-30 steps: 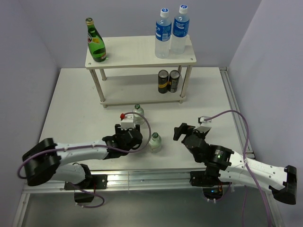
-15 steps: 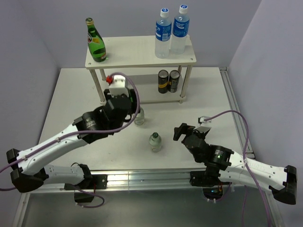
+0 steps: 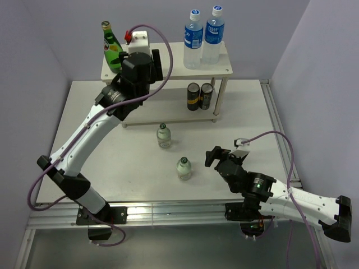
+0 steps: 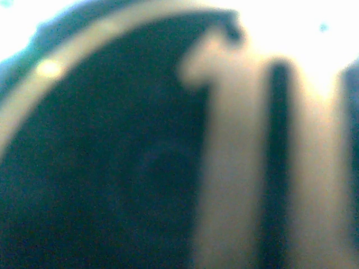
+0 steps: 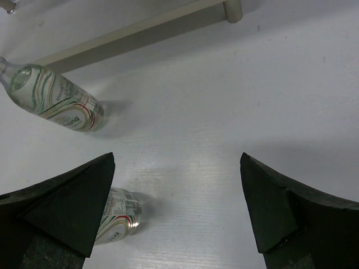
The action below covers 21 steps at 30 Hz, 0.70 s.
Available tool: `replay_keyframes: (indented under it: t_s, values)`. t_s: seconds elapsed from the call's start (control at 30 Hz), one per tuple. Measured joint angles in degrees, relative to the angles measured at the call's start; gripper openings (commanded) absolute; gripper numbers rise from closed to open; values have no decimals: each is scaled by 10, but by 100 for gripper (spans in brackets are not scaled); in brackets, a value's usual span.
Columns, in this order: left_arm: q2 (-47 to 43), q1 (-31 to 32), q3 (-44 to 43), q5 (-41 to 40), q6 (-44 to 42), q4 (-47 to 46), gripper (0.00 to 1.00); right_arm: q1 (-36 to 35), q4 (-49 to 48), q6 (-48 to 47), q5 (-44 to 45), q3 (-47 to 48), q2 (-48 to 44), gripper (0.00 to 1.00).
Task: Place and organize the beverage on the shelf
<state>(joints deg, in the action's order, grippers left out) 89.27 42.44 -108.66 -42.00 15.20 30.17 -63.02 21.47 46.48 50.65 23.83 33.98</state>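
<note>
**Left arm up at the shelf, two small bottles yet to go**

The shelf [image 3: 174,64] sits in the upper middle of the top view, and it looks sorted by kind. The two blue-labelled bottles [image 3: 193,40] stand together at the right end of its top board, and a lone green bottle [image 3: 115,53] stands at the left end. A pair of dark cans [image 3: 199,96] is on the lower tier.

The left gripper [image 3: 150,59] reaches over the top board just right of the green bottle, probably because that end is kept for green glass. Its jaws are still fairly wide apart. They most likely clasp something (its wrist view is only a dark green blur with pale bars).

The right gripper [image 5: 176,168] waits low over the table [image 3: 252,112] in the lower right of the top view. Its jaws are spread wide and hold nothing, and it faces the two small clear bottles [image 3: 164,136] at centre frame. I judge it well placed to take the nearer one.

These two stand well apart on the table in front of the shelf. They are see-through, with green and red swirled labels.
</note>
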Motion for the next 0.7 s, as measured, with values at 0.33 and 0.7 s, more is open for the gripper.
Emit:
replay_keyframes:
  t_s: [0.33, 0.7]
  values:
    - [100, -52, -132, 34, -27, 18, 0, 0, -5, -1, 0, 0, 1, 100]
    - [125, -90, -135, 46, -29, 23, 0, 0, -9, -3, 0, 0, 8, 100]
